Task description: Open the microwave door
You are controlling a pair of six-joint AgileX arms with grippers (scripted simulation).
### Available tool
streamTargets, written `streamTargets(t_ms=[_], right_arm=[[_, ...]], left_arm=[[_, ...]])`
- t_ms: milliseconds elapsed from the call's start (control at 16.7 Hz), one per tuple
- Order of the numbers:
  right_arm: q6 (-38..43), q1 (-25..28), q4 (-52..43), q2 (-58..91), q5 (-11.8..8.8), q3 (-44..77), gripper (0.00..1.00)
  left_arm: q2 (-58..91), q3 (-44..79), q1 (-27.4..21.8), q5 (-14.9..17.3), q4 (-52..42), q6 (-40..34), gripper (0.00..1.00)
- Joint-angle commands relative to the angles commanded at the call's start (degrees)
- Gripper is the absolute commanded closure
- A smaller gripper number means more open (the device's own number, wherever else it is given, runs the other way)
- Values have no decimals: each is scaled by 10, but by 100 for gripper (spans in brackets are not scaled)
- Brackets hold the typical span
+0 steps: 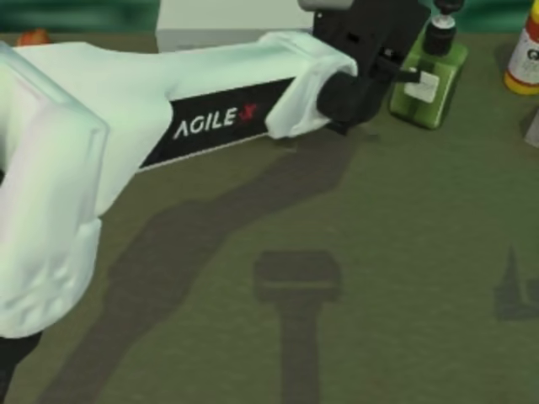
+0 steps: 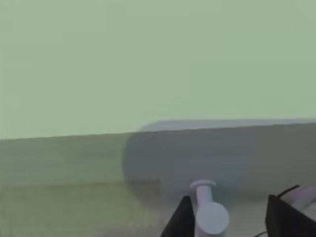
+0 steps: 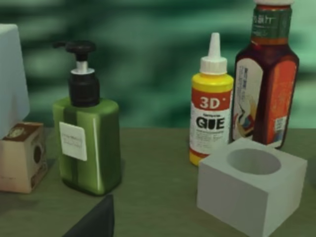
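Left arm (image 1: pixel 126 118): "AGILE-X" | yellow glue bottle (image 3: pixel 211 106): "3D", "QUE"

The top camera looks down on the bench (image 1: pixel 387 252) from up high, with the left arm (image 1: pixel 126 126) very close under it. The left wrist camera looks low and close at a pale wall. The right wrist camera looks sideways, and both see the green bottle (image 1: pixel 429 80) (image 3: pixel 89 143).

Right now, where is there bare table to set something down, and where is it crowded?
Free: the wide near stretch of table below the left arm. Crowded: the far right, with green pump bottle, yellow glue bottle, dark sauce bottle and grey block.
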Motion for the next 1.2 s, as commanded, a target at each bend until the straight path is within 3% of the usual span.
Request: streamTargets(t_ms=[480,660,840,1200], right_arm=[[0,0,0,0,0,0,0],[0,0,0,0,0,0,0],[0,0,0,0,0,0,0],[0,0,0,0,0,0,0]], left_arm=[[90,280,30,99,-383,-83,100],[112,355,42,132,-483,-106,100],[123,394,48,150,-528,-117,100],[124,397,49,151,-530,-118,100]])
